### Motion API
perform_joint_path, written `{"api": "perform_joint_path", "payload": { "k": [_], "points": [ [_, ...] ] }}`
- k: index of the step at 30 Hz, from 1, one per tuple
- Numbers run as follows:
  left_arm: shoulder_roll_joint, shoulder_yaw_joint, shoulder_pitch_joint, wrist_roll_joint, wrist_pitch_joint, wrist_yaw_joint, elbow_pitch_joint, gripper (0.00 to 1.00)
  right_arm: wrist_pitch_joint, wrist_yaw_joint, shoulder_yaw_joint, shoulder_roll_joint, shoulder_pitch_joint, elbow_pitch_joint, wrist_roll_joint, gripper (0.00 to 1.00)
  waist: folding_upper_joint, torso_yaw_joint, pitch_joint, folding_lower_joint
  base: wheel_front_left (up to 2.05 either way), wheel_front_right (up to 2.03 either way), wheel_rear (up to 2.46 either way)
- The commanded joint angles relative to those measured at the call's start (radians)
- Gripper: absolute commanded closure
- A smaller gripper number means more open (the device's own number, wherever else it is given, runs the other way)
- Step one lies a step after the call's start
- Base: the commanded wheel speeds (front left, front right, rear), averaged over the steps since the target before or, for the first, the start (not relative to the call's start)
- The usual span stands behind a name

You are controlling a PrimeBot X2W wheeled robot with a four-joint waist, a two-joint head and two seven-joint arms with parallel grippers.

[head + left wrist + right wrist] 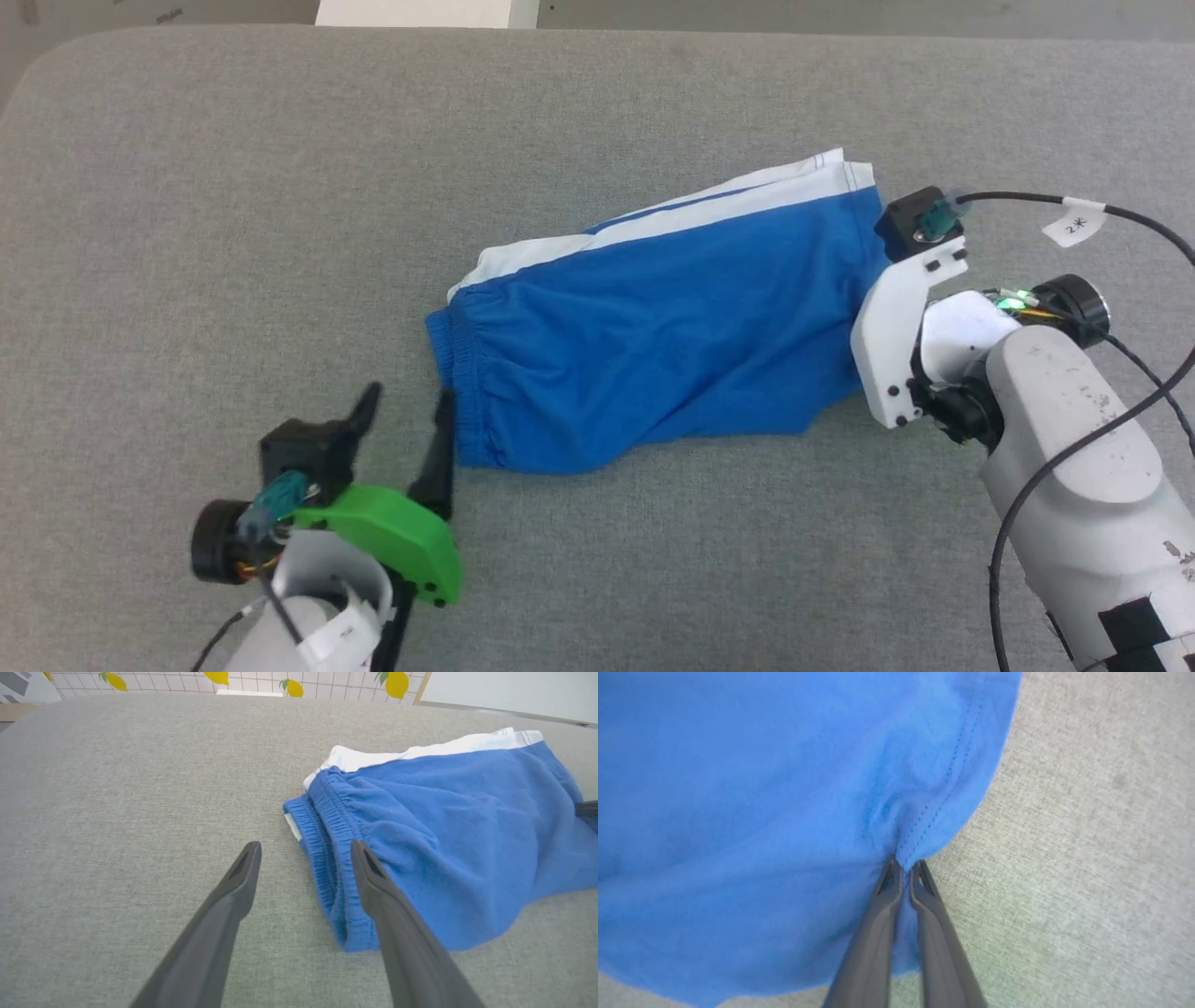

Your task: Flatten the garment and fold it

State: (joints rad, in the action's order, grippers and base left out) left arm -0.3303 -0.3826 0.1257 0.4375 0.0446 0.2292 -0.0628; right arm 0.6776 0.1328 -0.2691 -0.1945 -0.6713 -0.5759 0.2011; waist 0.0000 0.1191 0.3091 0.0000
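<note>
Our left end effector point(409, 394) sits low on the left, fingers spread wide, one finger just beside the gathered waistband point(462, 392). Our right end effector point(905, 861) is pressed together, pinching the blue edge of the garment point(653, 336). The garment lies in the middle of the grey table point(233, 187), with its white stripe point(747, 201) on the far side. A black cable point(1018, 198) with a white tag point(1074, 224) loops by the right arm.

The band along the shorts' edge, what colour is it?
White band on blue shorts; head view shows it best.
</note>
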Motion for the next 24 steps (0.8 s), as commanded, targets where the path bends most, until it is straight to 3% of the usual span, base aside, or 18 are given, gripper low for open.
{"api": "perform_joint_path", "payload": {
  "k": [1, 6, 14, 15, 16, 24],
  "points": [
    [0.004, -0.009, 0.018, 0.012, 0.035, 0.0, -0.011, 0.0, 0.014, -0.002, -0.005, -0.011, 0.027, -0.025, 0.005, 1.0, 0.0, -0.001, -0.004, 0.0, 0.0, 0.0, 0.0],
    [-0.008, -0.052, 0.064, 0.031, 0.262, 0.021, 0.011, 0.0, 0.014, -0.002, -0.011, -0.01, 0.027, -0.016, 0.02, 1.0, 0.0, -0.011, -0.012, 0.0, 0.0, 0.0, 0.0],
    [-0.02, -0.076, 0.131, 0.07, 0.507, 0.047, 0.114, 0.0, 0.017, -0.002, -0.035, -0.002, 0.022, -0.006, 0.033, 1.0, 0.0, -0.049, -0.01, 0.0, 0.0, 0.0, 0.0],
    [-0.022, -0.08, 0.13, 0.082, 0.54, 0.047, 0.125, 0.22, 0.017, -0.002, -0.039, -0.001, 0.021, -0.003, 0.036, 1.0, 0.0, -0.054, -0.008, 0.0, 0.0, 0.0, 0.0],
    [-0.026, -0.08, 0.12, 0.11, 0.589, 0.045, 0.138, 1.0, 0.012, -0.002, -0.045, -0.002, 0.018, 0.003, 0.042, 1.0, 0.0, -0.067, -0.008, 0.0, 0.0, 0.0, 0.0],
    [-0.02, -0.016, 0.094, 0.197, 0.558, 0.024, 0.103, 1.0, -0.041, -0.002, 0.005, -0.03, 0.074, 0.061, 0.098, 1.0, 0.0, -0.06, -0.063, 0.0, 0.0, 0.0, 0.0]
  ]
}}
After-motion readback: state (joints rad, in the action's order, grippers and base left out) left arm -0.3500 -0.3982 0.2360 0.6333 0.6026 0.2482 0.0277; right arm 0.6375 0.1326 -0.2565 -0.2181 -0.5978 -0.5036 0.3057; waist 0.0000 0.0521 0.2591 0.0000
